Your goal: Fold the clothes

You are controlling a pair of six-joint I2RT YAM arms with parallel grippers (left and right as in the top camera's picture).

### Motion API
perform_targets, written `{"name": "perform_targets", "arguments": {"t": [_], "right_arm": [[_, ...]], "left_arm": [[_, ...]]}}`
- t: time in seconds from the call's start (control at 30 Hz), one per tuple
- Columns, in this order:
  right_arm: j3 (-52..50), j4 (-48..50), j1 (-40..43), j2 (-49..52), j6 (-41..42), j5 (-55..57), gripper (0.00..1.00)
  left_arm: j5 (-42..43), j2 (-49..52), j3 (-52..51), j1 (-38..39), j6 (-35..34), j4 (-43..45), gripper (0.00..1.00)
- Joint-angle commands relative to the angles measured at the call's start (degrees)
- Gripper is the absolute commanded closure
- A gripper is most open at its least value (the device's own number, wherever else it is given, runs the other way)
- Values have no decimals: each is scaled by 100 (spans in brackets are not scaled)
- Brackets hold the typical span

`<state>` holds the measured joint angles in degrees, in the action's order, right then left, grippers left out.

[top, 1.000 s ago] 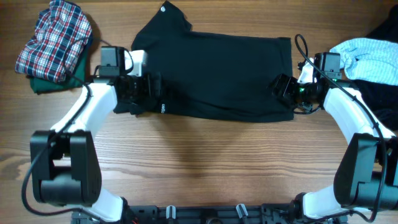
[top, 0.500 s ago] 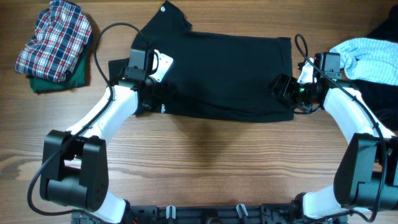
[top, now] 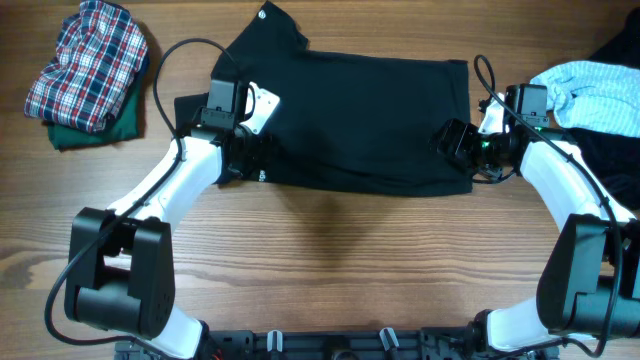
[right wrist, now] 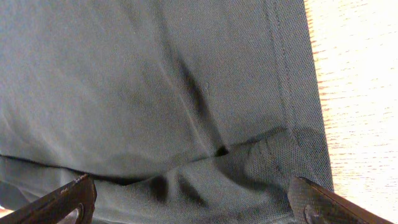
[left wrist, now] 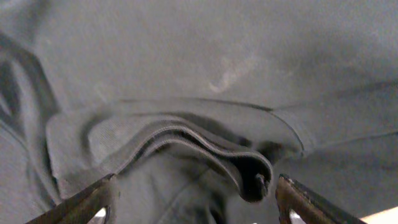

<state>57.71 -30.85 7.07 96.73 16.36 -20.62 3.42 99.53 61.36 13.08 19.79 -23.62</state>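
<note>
A large black T-shirt (top: 360, 120) lies spread across the middle of the wooden table, its collar toward the far left. My left gripper (top: 250, 155) hovers over the shirt's left part, near a small white print. In the left wrist view its fingers (left wrist: 93, 200) stand wide apart, astride a raised fold of black fabric (left wrist: 186, 140). My right gripper (top: 452, 140) sits over the shirt's right end, open. The right wrist view shows rumpled black cloth (right wrist: 155, 81) between its fingertips (right wrist: 314, 205), next to the stitched hem (right wrist: 280, 68).
A plaid garment (top: 88, 62) lies on a green one (top: 95, 130) at the far left. A light blue garment (top: 595, 90) and a dark one (top: 620, 160) sit at the right edge. Bare wood (top: 330, 260) stretches in front of the shirt.
My left arm has swung right, further onto the shirt, leaving a black sleeve flap exposed to its left. Its jaws have narrowed a little. The right arm has stayed put.
</note>
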Motion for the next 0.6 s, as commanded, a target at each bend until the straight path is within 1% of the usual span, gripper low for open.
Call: {"name": "perform_targets", "arguments": {"t": [0.0, 0.07, 0.1, 0.13, 0.17, 0.2, 0.3, 0.4, 0.47, 0.5, 0.57], "right_arm": [[116, -2, 28, -107, -90, -131, 1], [116, 0, 28, -107, -92, -131, 1], [116, -2, 28, -107, -92, -129, 2], [116, -2, 28, -107, -98, -127, 4], [116, -4, 28, -107, -101, -125, 4], [116, -9, 28, -107, -114, -127, 4], [116, 2, 28, -105, -114, -129, 4], [116, 22, 28, -107, -114, -129, 4], [116, 17, 28, -107, -116, -129, 4], [116, 15, 28, -107, -118, -129, 4], [116, 20, 28, -107, -118, -129, 4]], "left_arm": [[238, 81, 57, 22, -992, -96, 9], [352, 79, 57, 22, -1742, -90, 6], [435, 79, 59, 20, -2782, -114, 1], [540, 79, 59, 20, -3676, -179, 0], [684, 79, 59, 20, -3934, -195, 0], [1078, 79, 59, 20, -4140, -179, 0], [2203, 79, 59, 22, -4151, 57, 0], [2903, 79, 59, 22, -4148, 256, 0], [2927, 79, 59, 22, -4151, 295, 0], [2824, 79, 57, 22, -4275, 299, 0], [2295, 79, 57, 22, -5182, 243, 0]]}}
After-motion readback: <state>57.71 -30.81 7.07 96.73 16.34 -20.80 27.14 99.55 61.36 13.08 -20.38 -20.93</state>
